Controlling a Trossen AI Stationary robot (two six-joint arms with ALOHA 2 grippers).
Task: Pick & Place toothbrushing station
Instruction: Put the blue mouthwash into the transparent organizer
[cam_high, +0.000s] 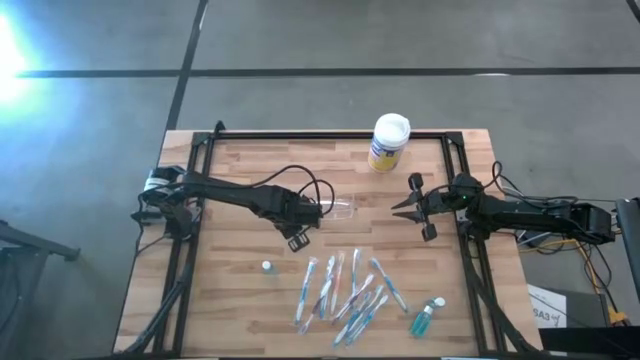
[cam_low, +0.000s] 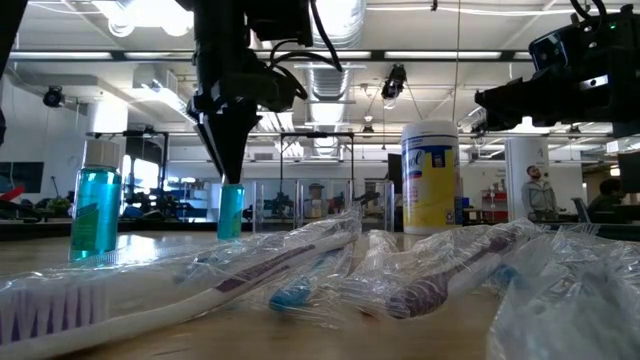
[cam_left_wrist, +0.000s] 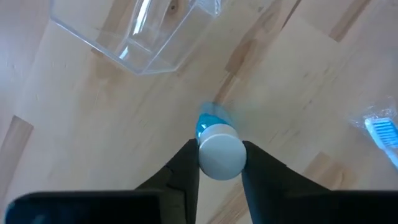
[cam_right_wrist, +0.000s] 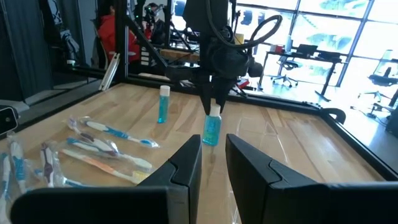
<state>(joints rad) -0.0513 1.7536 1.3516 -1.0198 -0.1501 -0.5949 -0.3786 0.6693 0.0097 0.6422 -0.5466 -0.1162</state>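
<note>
The toothbrushing station (cam_high: 341, 208), a clear plastic holder, lies on its side on the wooden table, just right of my left gripper (cam_high: 303, 222); the left wrist view shows it (cam_left_wrist: 143, 31) beyond the fingers. My left gripper (cam_left_wrist: 221, 149) points down, shut on a small blue bottle (cam_right_wrist: 211, 129) with a white cap. My right gripper (cam_high: 398, 205) hovers level to the right of the holder, open (cam_right_wrist: 213, 146) with nothing between its fingers. My left gripper has the bottle's round white cap (cam_left_wrist: 221, 155) pinched between its two fingers, one on either side. The fingers (cam_low: 226, 150) come from above and point down. The bottle (cam_low: 230, 210) stands upright with its base on the table.
A yellow-and-blue canister (cam_high: 388, 140) with a white lid stands at the far edge. Several wrapped toothbrushes (cam_high: 340, 290) lie near the front. A second small blue bottle (cam_high: 267, 267) stands left of them, a third (cam_high: 425, 318) to their right. A black frame (cam_high: 300, 135) rims the table.
</note>
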